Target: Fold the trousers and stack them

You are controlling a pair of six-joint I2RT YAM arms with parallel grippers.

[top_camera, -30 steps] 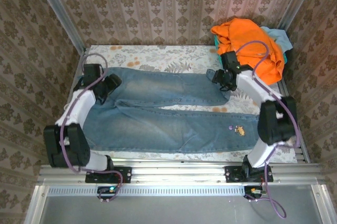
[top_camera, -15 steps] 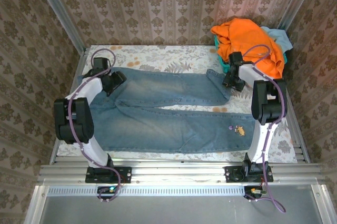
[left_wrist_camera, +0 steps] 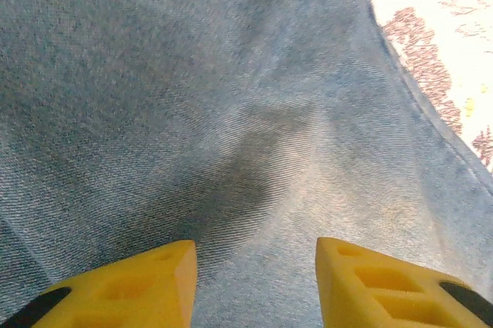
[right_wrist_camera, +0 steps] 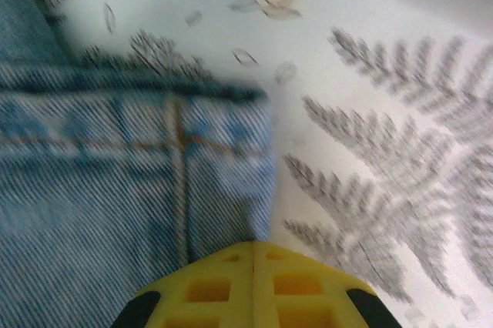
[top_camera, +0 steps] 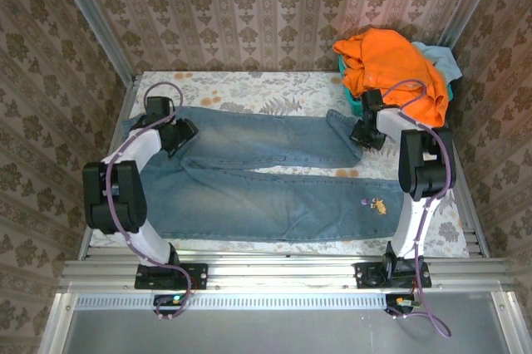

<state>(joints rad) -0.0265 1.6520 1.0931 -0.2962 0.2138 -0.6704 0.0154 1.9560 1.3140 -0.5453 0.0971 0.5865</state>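
You have bare tabletop [top_camera: 249, 88] along the back, between the trousers [top_camera: 266, 192] and the rear wall [top_camera: 274, 13], from the left corner up to the orange pile [top_camera: 395, 67]. That pile fills the far right corner, just behind your right fingers [right_wrist_camera: 200, 289], and blocks any reach further back there. Bare tabletop lies just beside the hem corner they meet. A thin bare strip runs between the two legs near the hems, and another runs along the front edge. The side walls [top_camera: 50, 105] stand close. Your left arm's elbow [top_camera: 112, 196] rises over the waist end, and your right arm's elbow [top_camera: 424, 163] over the right edge.
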